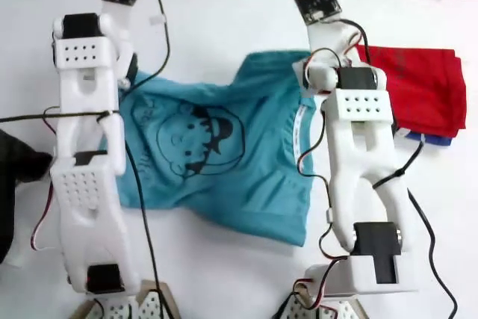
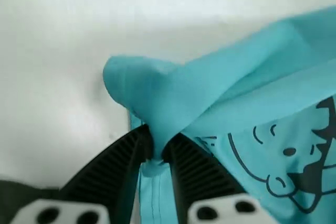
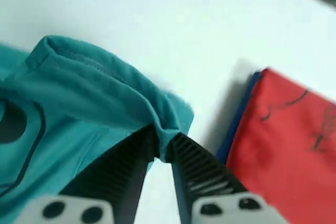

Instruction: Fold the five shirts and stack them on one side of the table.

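Observation:
A teal shirt with a black cartoon print lies spread between the two arms on the white table. My left gripper is shut on a bunched corner of the teal shirt, lifted a little off the table. My right gripper is shut on the opposite edge of the teal shirt, near its collar. A folded red shirt lies on top of a blue shirt at the table's right side, seen close by as the red shirt in the right wrist view.
The arms' white bodies and cables lie over the shirt's left and right parts. A dark object sits at the left table edge. Bare table shows behind and in front of the shirt.

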